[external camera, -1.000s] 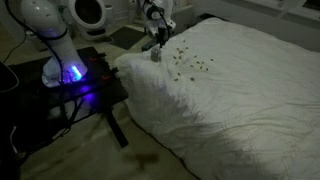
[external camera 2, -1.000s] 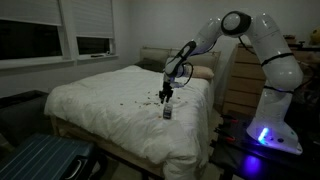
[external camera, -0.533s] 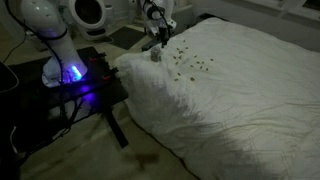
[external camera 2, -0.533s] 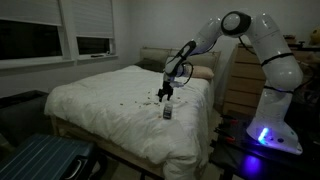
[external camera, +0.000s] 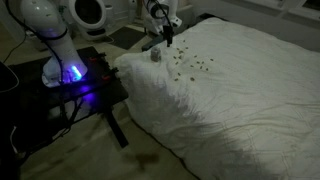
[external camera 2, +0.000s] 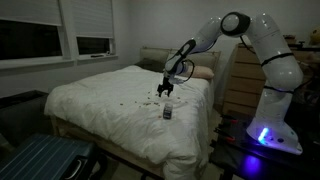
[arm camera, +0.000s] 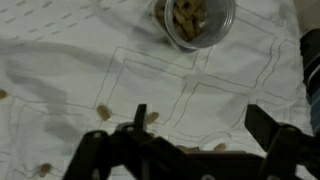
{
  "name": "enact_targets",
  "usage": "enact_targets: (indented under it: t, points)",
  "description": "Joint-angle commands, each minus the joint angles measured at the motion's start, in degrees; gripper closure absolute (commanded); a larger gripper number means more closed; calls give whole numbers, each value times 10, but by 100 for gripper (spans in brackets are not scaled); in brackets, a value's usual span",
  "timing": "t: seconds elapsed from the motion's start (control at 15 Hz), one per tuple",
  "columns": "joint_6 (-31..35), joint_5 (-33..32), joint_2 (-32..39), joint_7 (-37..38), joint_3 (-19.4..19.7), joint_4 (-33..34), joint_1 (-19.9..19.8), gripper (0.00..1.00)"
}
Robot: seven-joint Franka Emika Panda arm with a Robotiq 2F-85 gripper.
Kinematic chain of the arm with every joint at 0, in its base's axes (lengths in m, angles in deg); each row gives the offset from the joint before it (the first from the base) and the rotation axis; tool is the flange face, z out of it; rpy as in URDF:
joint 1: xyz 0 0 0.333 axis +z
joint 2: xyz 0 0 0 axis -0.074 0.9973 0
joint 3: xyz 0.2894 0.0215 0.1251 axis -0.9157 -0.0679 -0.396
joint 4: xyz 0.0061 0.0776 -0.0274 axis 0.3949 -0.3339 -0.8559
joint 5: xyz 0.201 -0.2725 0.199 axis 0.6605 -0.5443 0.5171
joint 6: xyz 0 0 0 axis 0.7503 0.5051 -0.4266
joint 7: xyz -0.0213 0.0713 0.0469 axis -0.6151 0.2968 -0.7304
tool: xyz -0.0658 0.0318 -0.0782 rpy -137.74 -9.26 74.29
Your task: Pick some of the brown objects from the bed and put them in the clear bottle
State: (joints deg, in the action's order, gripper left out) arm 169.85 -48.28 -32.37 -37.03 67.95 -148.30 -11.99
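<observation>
The clear bottle (arm camera: 195, 20) stands on the white bed (external camera: 240, 90) at the top of the wrist view, with brown objects inside it. It also shows in both exterior views (external camera: 156, 56) (external camera 2: 167, 113). Loose brown objects (arm camera: 103, 111) lie on the sheet, as a scatter in both exterior views (external camera: 188, 63) (external camera 2: 140, 100). My gripper (arm camera: 200, 125) is open and empty, hanging well above the sheet beside the bottle, with a few brown objects below its fingertips. In the exterior views the gripper (external camera: 167, 38) (external camera 2: 166, 92) is a little above and past the bottle.
A black table with a blue light (external camera: 75, 80) carries the robot base beside the bed. Pillows (external camera 2: 200, 72) lie at the head of the bed. A dresser (external camera 2: 240, 85) stands behind the arm. A blue case (external camera 2: 40, 160) sits on the floor.
My gripper has lifted and shifted away from over the bottle toward the scattered brown objects. The bottle has not moved.
</observation>
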Motion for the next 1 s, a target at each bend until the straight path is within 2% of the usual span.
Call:
enact_targets:
  t: [0.0, 0.47, 0.53, 0.93]
  points:
    - [11, 4, -3, 35, 17, 13, 4, 0]
    - [38, -9, 0, 84, 51, 22, 16, 0]
    - [29, -3, 0, 62, 38, 19, 6, 0]
    - [32, -5, 0, 66, 43, 19, 7, 0]
